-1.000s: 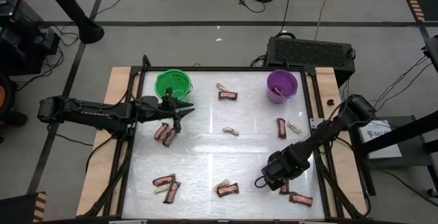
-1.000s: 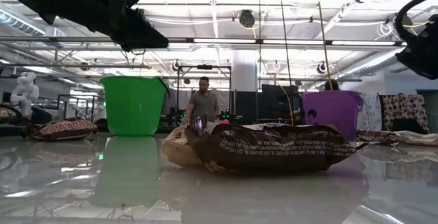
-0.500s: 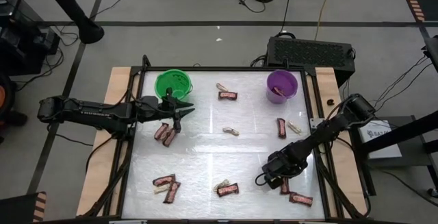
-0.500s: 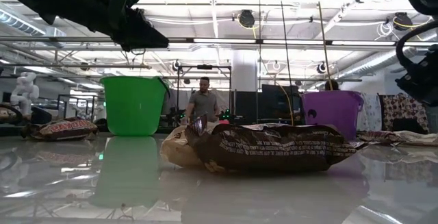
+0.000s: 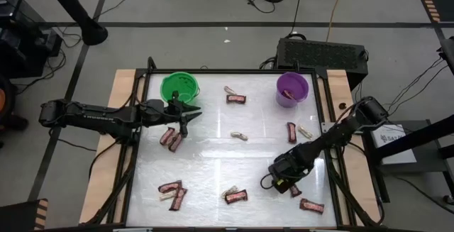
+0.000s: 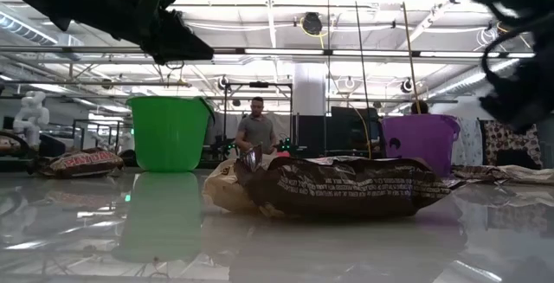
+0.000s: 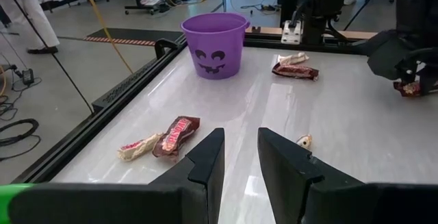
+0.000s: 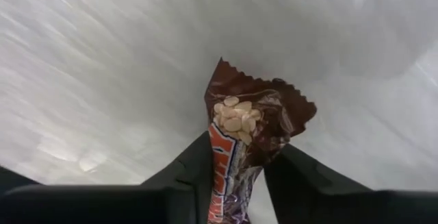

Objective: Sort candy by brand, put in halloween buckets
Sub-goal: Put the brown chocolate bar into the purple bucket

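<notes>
Dark red-brown bars and pale pieces of candy lie scattered flat on the white table, among them a bar [image 5: 236, 98] and a pale piece [image 5: 239, 135]. The green bucket [image 5: 179, 87] stands at the far left and the purple bucket [image 5: 291, 89] at the far right. My right gripper [image 5: 282, 177] is at the near right, shut on a dark bar [image 8: 239, 135]. My left gripper [image 5: 188, 113] hovers beside the green bucket. A narrow gap shows between its fingers [image 7: 239, 157], with nothing in it. My right gripper pinches the dark bar between its two fingers, on the wrapper's long sides [image 8: 233, 166]. The bar lies along the fingers, and its crimped end [image 8: 263, 90] sticks out past the tips. The fingers slant down at the table. In the left wrist view the bar [image 7: 409, 87] lies on the table.
Two bars [image 5: 170, 138] lie just near of my left gripper. A bar [image 5: 291, 131] and a pale piece [image 5: 305, 130] lie far of my right gripper, and another bar [image 5: 311, 206] lies near of it. More candy sits at the near left [image 5: 174, 193] and near middle [image 5: 234, 195].
My right gripper has shut on the dark bar at the near right. It has come down a little onto the bar.
</notes>
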Motion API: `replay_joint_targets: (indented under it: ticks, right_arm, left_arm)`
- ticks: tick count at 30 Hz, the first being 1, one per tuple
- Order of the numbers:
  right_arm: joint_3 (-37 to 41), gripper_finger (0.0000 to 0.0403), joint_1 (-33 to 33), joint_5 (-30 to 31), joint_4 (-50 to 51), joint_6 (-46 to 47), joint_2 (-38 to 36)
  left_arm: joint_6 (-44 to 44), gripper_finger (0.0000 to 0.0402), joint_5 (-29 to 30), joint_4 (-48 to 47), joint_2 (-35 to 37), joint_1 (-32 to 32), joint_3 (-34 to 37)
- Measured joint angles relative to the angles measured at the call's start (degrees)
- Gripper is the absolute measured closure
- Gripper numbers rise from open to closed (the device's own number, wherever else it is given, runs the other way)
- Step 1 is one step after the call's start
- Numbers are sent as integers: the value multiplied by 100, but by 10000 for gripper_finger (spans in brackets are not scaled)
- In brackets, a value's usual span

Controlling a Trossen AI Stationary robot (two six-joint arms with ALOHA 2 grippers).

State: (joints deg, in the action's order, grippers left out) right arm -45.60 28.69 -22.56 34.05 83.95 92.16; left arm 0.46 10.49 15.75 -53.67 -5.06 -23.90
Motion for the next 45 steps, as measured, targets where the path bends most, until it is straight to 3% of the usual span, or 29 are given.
replay_joint_targets:
  ticks: [7, 13, 19, 23, 27, 30, 37, 45]
  right_arm:
    - [-2, 321, -758, 24, -191, -1276, 0]
    - [-185, 321, -1776, 389, -294, -2961, 0]
    - [-1237, 321, -2789, 958, 477, -4689, 0]
    - [-2338, 321, -3257, 2087, 1773, -5484, 0]
    - [-3280, 321, -3584, 4038, 2992, -5817, -2]
    - [-3579, 321, -3897, 4918, 3606, -5943, -2]
    - [-3444, 321, -5089, 5204, 4238, -6049, 0]
    - [-3427, 321, -6071, 5246, 3952, -6076, 0]
  left_arm:
    - [93, 304, -1, 26, 0, 0, 0]
    - [144, 304, -1, 26, 0, 0, 0]
    - [146, 304, 0, 26, 0, 0, 0]
    - [148, 304, -1, 26, 0, 0, 0]
    - [148, 304, 0, -25, 1, 0, 0]
    - [149, 304, -1, -49, 0, 0, 0]
    - [150, 304, 1, -48, 0, 0, 0]
    - [195, 304, 1, -44, 0, -1, 0]
